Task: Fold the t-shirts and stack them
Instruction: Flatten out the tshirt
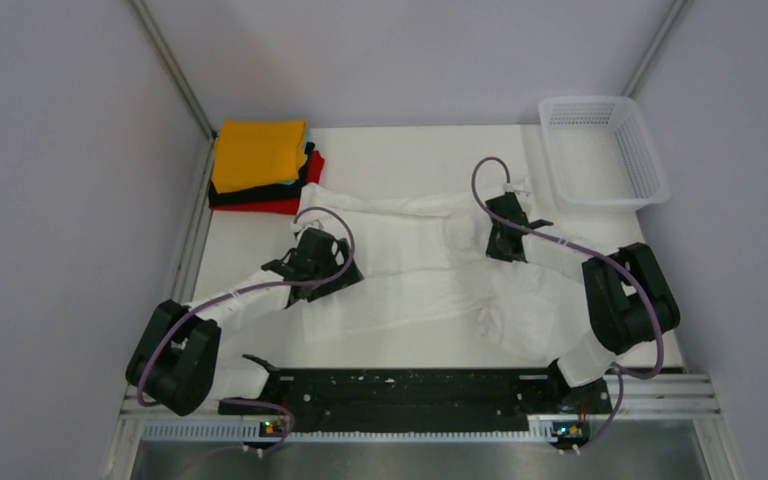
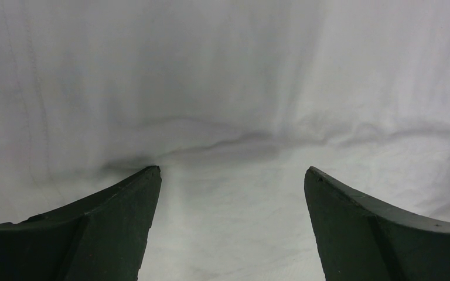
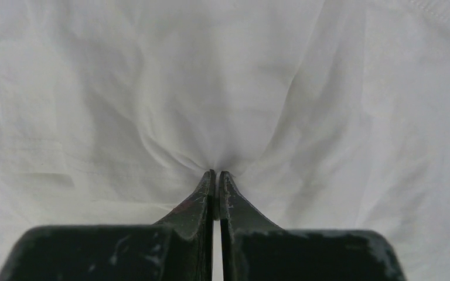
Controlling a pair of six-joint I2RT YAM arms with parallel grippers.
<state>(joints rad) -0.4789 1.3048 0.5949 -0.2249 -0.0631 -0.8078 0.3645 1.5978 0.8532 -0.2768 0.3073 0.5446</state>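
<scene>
Top external view: white t-shirt (image 1: 410,270) spread mid-table, long axis left–right; right gripper (image 3: 217,174) clamped on cloth at right end, left gripper (image 2: 231,175) jaws wide, empty, over left end; folded stack (image 1: 260,165) far-left corner.

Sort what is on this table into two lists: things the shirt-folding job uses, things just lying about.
Job: wrinkled white cloth t-shirt; stack of folded cloth t-shirts, orange on top; left gripper, open; right gripper, pinching the white t-shirt.
Lying about: white plastic lattice basket.
</scene>
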